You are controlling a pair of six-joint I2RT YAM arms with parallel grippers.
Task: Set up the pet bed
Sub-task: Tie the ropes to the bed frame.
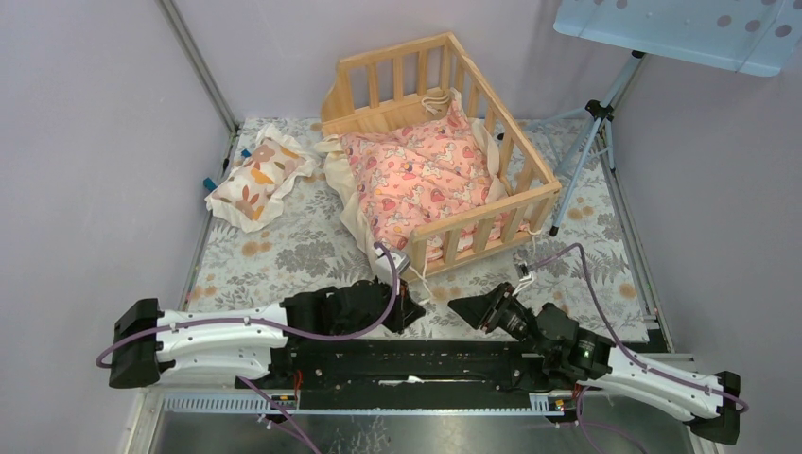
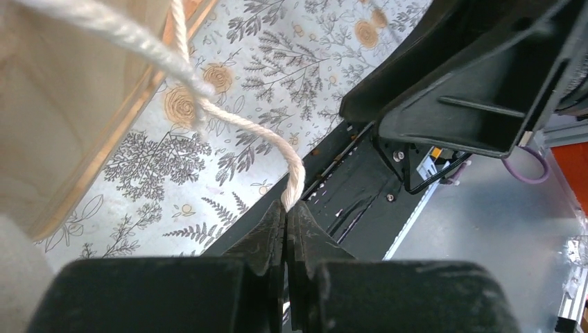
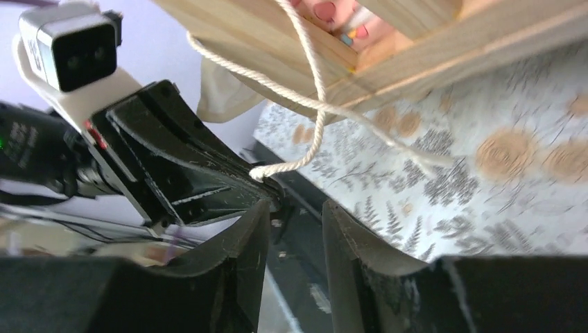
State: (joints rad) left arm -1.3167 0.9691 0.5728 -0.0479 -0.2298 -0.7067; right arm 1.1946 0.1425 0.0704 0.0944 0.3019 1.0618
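The pet bed [image 1: 492, 123], a light wooden frame with slatted rails, stands at the back middle of the table with a pink patterned cushion [image 1: 426, 175] lying in it. A white cord [image 2: 243, 128] runs from the bed's front corner down to my left gripper [image 2: 286, 207], which is shut on the cord's end. In the right wrist view the same cord [image 3: 315, 132] hangs from the bed rail [image 3: 444, 41] and loops to the left gripper's tip [image 3: 263, 186]. My right gripper [image 3: 295, 211] is open just in front of that tip, with nothing between its fingers.
A small cream pillow with orange leaf prints [image 1: 260, 180] lies on the floral cloth [image 1: 303, 255] at the left. A tripod [image 1: 586, 142] stands at the right of the bed under a pale blue board [image 1: 681, 28]. Both grippers [image 1: 440, 310] nearly meet at the near edge.
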